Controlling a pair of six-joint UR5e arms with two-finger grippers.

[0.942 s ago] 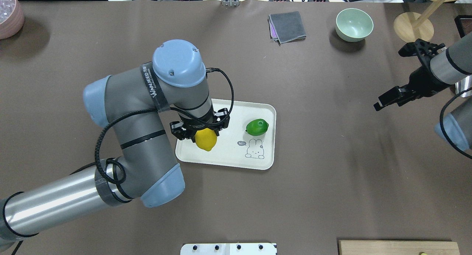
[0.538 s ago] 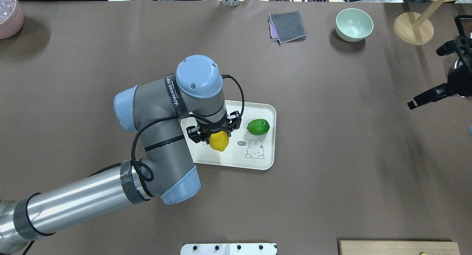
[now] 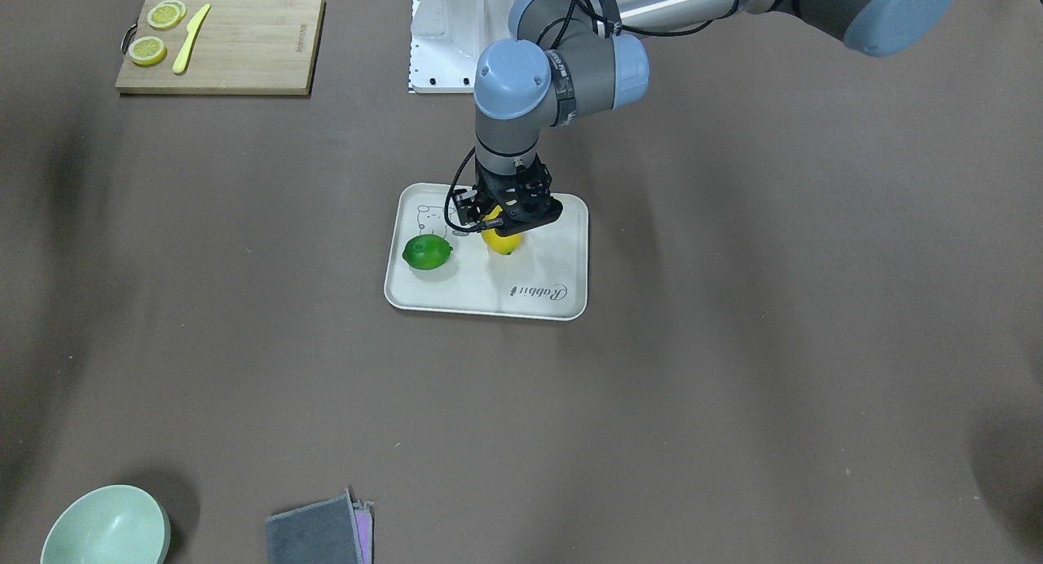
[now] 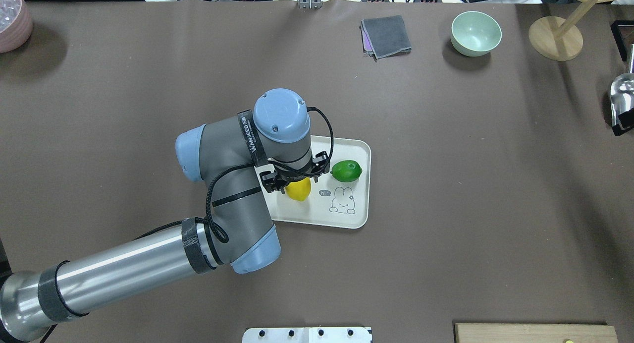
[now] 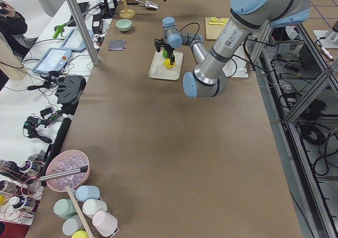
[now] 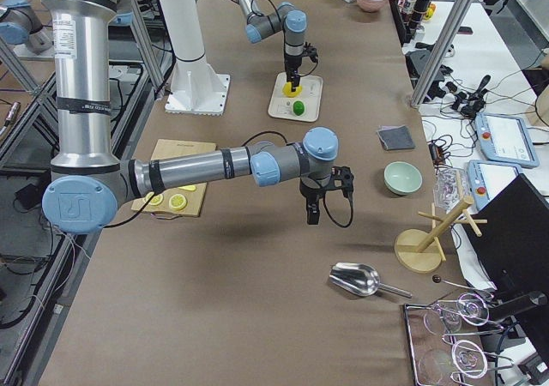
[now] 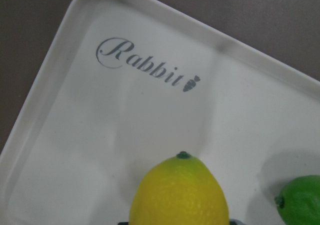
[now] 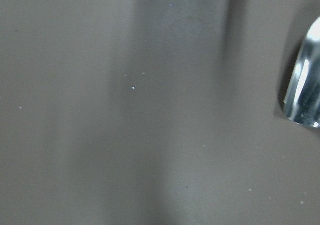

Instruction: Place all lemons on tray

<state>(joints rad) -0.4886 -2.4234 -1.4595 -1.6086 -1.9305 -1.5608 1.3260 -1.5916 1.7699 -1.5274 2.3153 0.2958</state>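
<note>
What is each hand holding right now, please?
Left hand: letting go of the yellow lemon.
Right hand: nothing.

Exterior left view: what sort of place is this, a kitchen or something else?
Most likely a robotics lab, not a kitchen. A large robot arm reaches over a long brown table, its hand releasing a yellow lemon at a tray; tablets lie on the side bench, and metal framing stands opposite.
</note>
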